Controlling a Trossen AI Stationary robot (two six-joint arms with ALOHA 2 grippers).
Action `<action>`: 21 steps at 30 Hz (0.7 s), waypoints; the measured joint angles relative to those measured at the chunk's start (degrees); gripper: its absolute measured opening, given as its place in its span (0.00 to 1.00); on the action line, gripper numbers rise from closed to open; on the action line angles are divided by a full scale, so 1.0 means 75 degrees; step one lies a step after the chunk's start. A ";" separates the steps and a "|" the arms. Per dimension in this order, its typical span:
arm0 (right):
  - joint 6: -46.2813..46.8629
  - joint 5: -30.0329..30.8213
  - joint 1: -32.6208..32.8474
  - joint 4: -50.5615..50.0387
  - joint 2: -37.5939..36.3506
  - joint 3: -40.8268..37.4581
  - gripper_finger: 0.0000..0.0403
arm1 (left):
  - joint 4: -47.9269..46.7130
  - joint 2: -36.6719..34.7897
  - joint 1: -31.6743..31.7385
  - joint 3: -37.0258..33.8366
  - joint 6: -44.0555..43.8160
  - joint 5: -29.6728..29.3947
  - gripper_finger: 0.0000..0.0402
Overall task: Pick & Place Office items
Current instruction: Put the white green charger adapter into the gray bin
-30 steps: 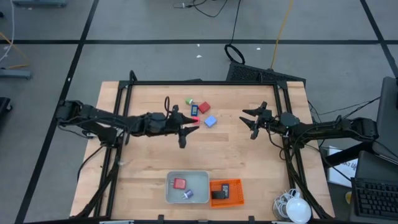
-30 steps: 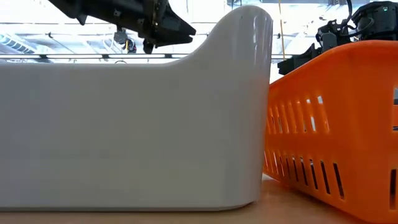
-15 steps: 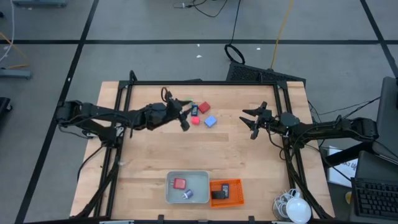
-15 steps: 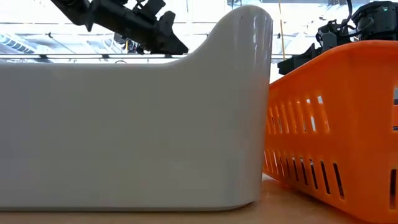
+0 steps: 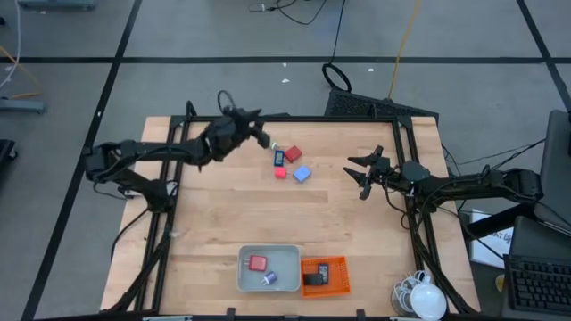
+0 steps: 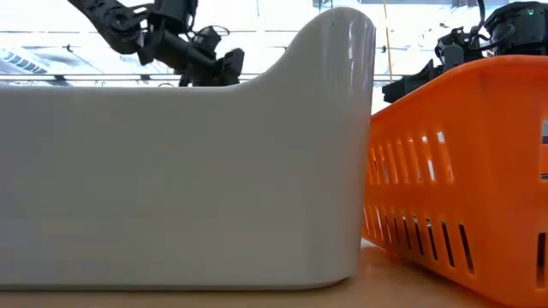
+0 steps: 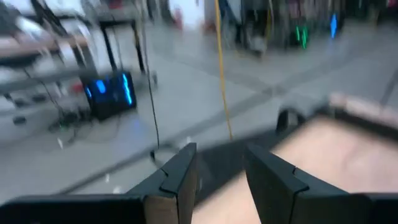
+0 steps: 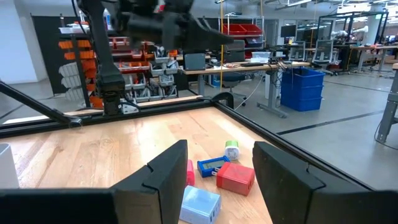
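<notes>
Several small office items lie in a cluster on the far middle of the table: a red block (image 5: pixel 293 154), a blue piece (image 5: pixel 279 158), a pink block (image 5: pixel 280 173) and a light blue block (image 5: pixel 302 174). The right wrist view also shows a green-white piece (image 8: pixel 231 149) beside the red block (image 8: pixel 235 175). My left gripper (image 5: pixel 261 135) is open and empty, raised near the table's far edge, left of the cluster; its fingers show apart in its wrist view (image 7: pixel 221 155). My right gripper (image 5: pixel 361 174) is open and empty, right of the cluster, facing it (image 8: pixel 221 152).
A grey tray (image 5: pixel 290 267) at the near edge holds a red piece and a white-blue one. Beside it an orange mesh basket (image 5: pixel 337 278) holds a black piece. Both fill the low view (image 6: pixel 171 171). A black frame (image 5: pixel 294 117) borders the table. A white object with cables (image 5: pixel 421 296) lies near right.
My left gripper has drawn back from the middle of the table toward the far edge and to the left, past the cluster, tipping up so that its wrist view now looks beyond the table. The items have stayed in place.
</notes>
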 joint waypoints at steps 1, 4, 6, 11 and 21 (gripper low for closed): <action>0.0002 0.0000 0.0000 -0.0002 0.0002 0.0000 0.42 | -0.0553 0.0025 0.0156 0.0152 0.0003 0.0266 0.33; 0.0002 0.0000 0.0000 0.0004 0.0003 -0.0001 0.42 | -0.2188 0.0463 0.0525 0.0896 -0.0011 0.1100 0.33; 0.0000 0.0000 -0.0002 -0.0003 0.0000 -0.0001 0.42 | -0.3350 0.0897 0.0711 0.1406 0.0081 0.1603 0.33; 0.0001 0.0000 0.0000 -0.0035 0.0003 -0.0002 0.42 | -0.5194 0.2191 0.0980 0.2571 0.0581 0.2668 0.34; 0.0000 0.0000 -0.0001 -0.0026 0.0003 -0.0001 0.42 | -0.6474 0.3158 0.0953 0.3356 0.2112 0.3353 0.63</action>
